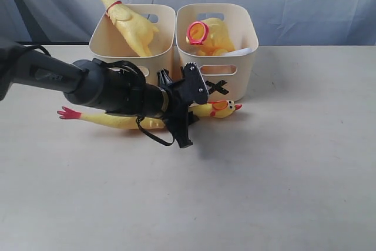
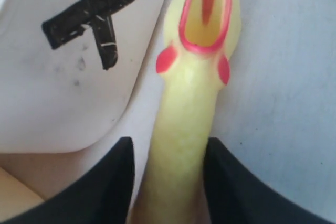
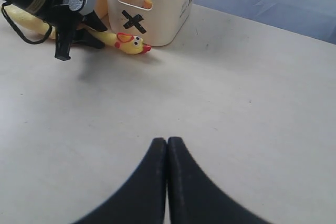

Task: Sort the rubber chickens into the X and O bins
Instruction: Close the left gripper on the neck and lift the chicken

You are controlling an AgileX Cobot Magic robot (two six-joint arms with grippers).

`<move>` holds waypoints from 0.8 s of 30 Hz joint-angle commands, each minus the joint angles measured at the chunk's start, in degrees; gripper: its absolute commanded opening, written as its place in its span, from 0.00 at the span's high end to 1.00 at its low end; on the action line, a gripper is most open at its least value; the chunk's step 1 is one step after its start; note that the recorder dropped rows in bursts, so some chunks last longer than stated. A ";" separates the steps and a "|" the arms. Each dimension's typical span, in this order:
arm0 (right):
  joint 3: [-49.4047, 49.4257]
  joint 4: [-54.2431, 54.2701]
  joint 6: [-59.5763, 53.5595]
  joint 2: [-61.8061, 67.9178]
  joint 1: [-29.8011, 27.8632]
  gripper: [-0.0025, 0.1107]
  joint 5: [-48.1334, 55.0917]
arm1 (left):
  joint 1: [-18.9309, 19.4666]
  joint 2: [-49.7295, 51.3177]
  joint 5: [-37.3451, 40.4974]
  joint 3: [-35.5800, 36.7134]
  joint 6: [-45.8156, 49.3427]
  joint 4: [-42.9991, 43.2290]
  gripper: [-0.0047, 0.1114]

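Jaws of the left gripper (image 1: 187, 116) straddle the last loose chicken (image 1: 114, 120) mid-frame; two chickens (image 1: 134, 27) already sit in the bins (image 1: 101, 44) above. Left wrist: neck between fingers (image 2: 105, 192), grip uncertain, X bin (image 2: 63, 108) upper left. Right wrist: right gripper (image 3: 167, 150) pressed together, bottom centre.

Chicken (image 2: 181, 145) beside X bin (image 2: 73, 108): smooth semi-gloss rubber; bin matt cream plastic, scuffed black marking; table (image 1: 282, 192) matt, smooth.
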 commanded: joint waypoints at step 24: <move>0.23 -0.09 -0.04 -0.18 0.28 0.98 -0.24 | -9.99 -6.67 16.89 0.06 -0.59 -7.88 0.96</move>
